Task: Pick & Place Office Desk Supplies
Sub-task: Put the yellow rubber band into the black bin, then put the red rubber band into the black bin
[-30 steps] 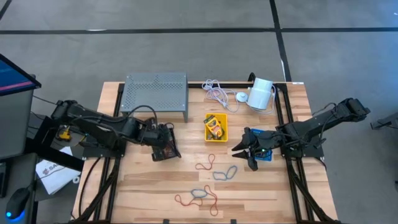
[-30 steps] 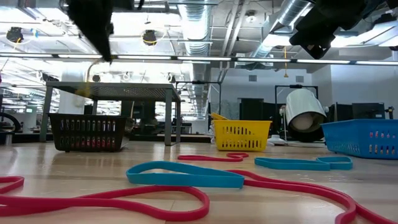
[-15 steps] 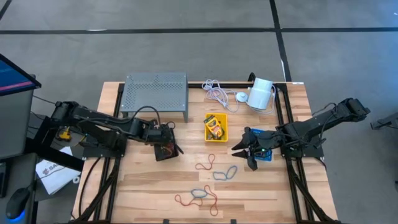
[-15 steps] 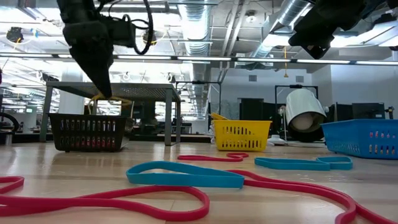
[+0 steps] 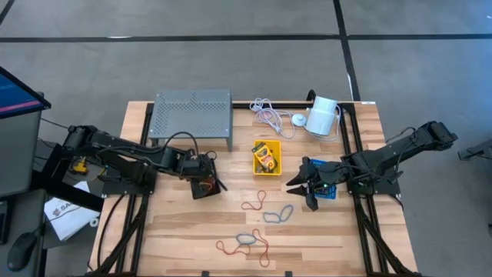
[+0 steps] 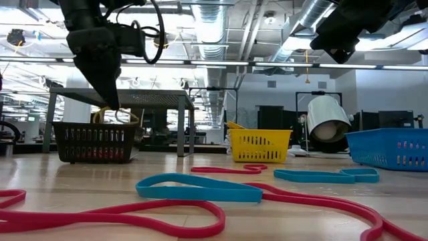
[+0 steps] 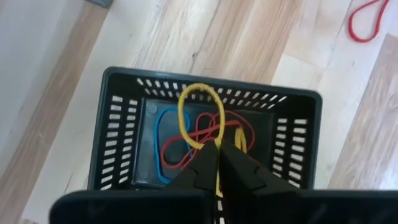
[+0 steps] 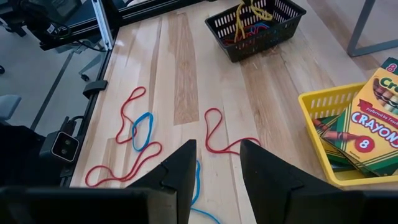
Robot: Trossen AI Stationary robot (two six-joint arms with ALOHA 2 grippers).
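Observation:
My left gripper (image 5: 207,185) (image 6: 109,102) stands over the black bin (image 5: 197,187) (image 7: 118,155) and is shut on a yellow rubber band (image 7: 200,115) (image 6: 119,115). Red and blue bands lie in that bin. My right gripper (image 5: 298,189) (image 8: 214,163) is open and hovers near the blue bin (image 5: 329,190), touching nothing. The yellow bin (image 5: 267,158) (image 8: 320,134) holds crayon boxes (image 8: 373,124). Loose red and blue bands (image 5: 252,204) (image 5: 278,214) (image 5: 244,240) lie flat on the table. My left gripper pinches the yellow rubber band between its two fingers, on one side of the loop (image 7: 216,144). The fingers come from above, pointing down. The band hangs below them, and its lower part (image 6: 100,115) dips past the black bin's rim.
A grey perforated stand (image 5: 192,115) is at the far left, with a white cable (image 5: 269,115) and a white cylinder (image 5: 323,117) at the far edge. Bare wood lies between the black bin and the loose bands.
My left gripper has come down toward the black bin and shifted slightly toward the table's right, staying shut on the yellow band. The band has been lowered from above the bin until its lower part sits inside. My right arm has kept still.

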